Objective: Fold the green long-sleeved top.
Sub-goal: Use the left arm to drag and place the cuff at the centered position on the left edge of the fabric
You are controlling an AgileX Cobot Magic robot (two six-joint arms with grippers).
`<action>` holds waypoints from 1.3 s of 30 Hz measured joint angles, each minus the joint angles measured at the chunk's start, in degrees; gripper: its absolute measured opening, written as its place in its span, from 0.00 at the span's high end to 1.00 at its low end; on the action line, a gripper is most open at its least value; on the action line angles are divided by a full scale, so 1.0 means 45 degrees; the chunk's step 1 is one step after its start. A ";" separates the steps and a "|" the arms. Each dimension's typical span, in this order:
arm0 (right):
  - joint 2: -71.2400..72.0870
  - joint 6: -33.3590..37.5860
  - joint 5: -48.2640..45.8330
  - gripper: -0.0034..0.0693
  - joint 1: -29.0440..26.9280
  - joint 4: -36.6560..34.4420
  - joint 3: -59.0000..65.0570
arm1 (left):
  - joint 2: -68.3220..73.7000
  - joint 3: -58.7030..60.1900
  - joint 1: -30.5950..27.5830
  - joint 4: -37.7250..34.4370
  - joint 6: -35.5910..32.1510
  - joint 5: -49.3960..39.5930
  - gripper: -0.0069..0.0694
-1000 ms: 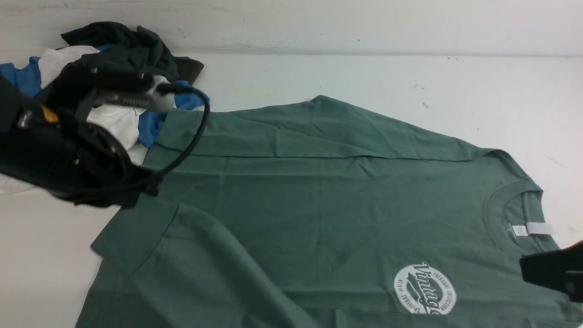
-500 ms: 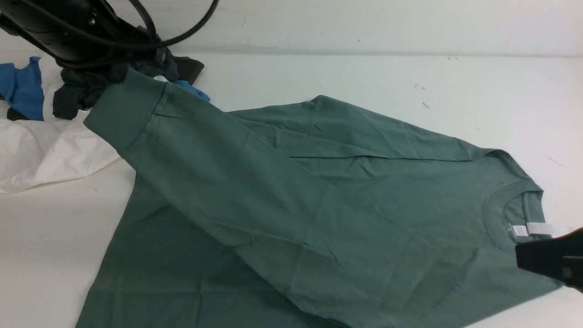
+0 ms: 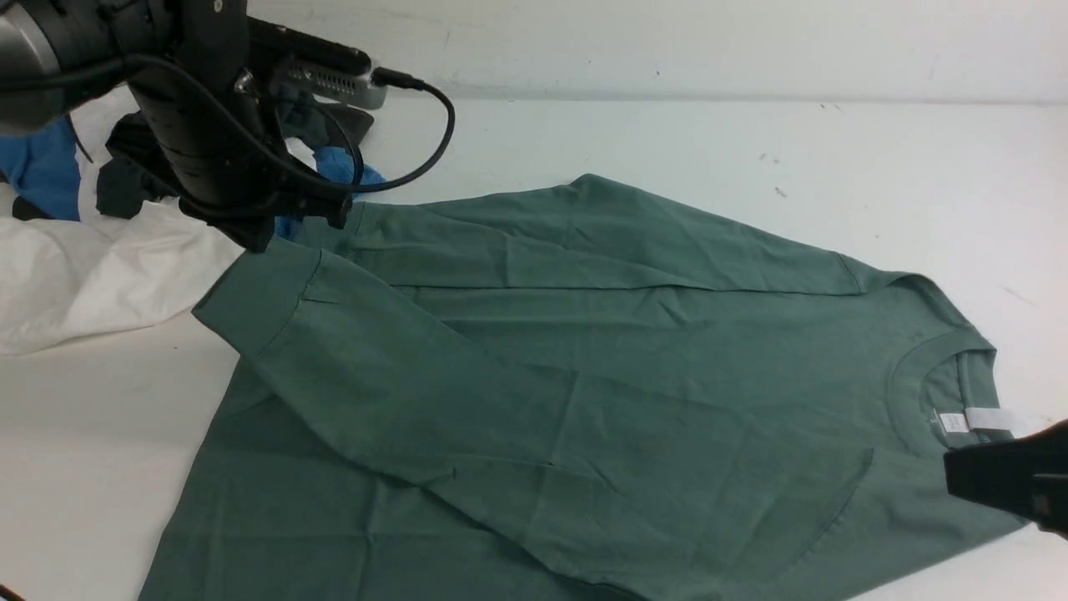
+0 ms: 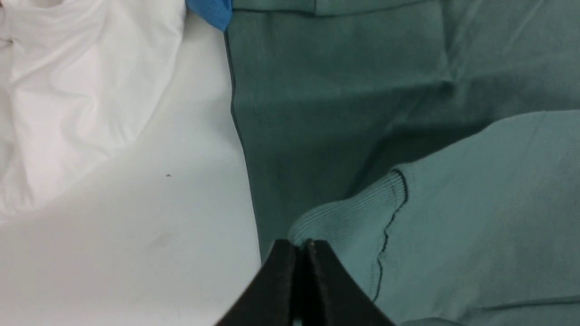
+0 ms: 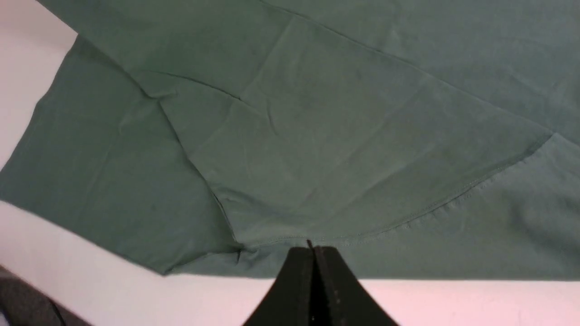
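Note:
The green long-sleeved top lies spread on the white table, its collar and white neck label to the right. One sleeve runs diagonally across the chest, and its ribbed cuff hangs a little above the body at the left. My left gripper is shut on that cuff; in the left wrist view the left gripper pinches the cuff's edge. My right gripper is shut in the air above the top's near edge. In the right wrist view the right gripper sits over the top's edge, with nothing seen between its jaws.
A pile of other clothes lies at the far left: a white garment, a blue one and a dark one. The white garment lies close to the top's hem. Bare table runs behind the top to the back wall.
My left gripper moved towards the far side of the table, carrying the sleeve across the chest, then came back a little. The sleeve now covers the chest logo. The right gripper stayed put.

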State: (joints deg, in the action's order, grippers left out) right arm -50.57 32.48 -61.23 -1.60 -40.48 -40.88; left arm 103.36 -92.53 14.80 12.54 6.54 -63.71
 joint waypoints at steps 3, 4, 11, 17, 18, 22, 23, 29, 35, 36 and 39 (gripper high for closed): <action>-0.0476 0.0257 -0.1308 0.96 0.0092 0.0250 -0.0869 | 0.0162 0.0000 0.0000 0.0089 0.0000 0.0000 0.91; -0.0616 0.0300 -0.1533 0.96 0.0255 0.0307 -0.1213 | 0.0175 0.0000 0.0000 0.0106 0.0000 0.0013 0.91; -0.2964 -0.1987 -0.0740 0.96 0.5521 0.3276 -0.2651 | 0.0218 0.0000 0.0000 0.0196 0.0000 0.0001 0.91; -0.5858 -0.6346 0.1530 0.87 0.9157 0.7207 -0.2651 | 0.0226 0.0000 0.0000 0.0184 0.0000 -0.0138 0.91; -0.6300 -0.6864 0.1884 0.84 0.9530 0.7587 -0.2651 | 0.0226 0.0000 0.0000 0.0184 0.0000 -0.0171 0.91; -0.7676 -0.7716 0.3138 0.66 1.0360 0.8120 -0.2651 | 0.0226 0.0000 0.0000 0.0171 0.0000 -0.0180 0.91; -0.8017 -0.7771 0.3501 0.57 1.0445 0.8155 -0.2651 | 0.0226 0.0000 0.0000 0.0157 0.0000 -0.0180 0.91; -0.9262 -0.7823 0.4516 0.30 1.0496 0.8183 -0.2736 | 0.0339 -0.0008 0.0000 0.0132 0.0000 -0.0180 0.91; -1.0099 -0.7822 0.5004 0.30 1.0509 0.8292 -0.2745 | 0.0726 -0.0014 0.0000 0.0037 0.0000 -0.0236 0.91; -1.0210 -0.7822 0.5064 0.33 1.0509 0.8292 -0.2745 | 0.0781 -0.0014 0.0000 0.0026 0.0000 -0.0275 0.91; -1.0459 -0.7822 0.5097 0.54 1.0509 0.8372 -0.2745 | 0.0860 -0.0014 0.0000 -0.0012 0.0000 -0.0281 0.91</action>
State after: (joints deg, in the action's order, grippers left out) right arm -97.64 -2.72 -38.30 45.69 -2.81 -53.23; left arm 107.23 -92.59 14.80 12.49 6.54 -64.98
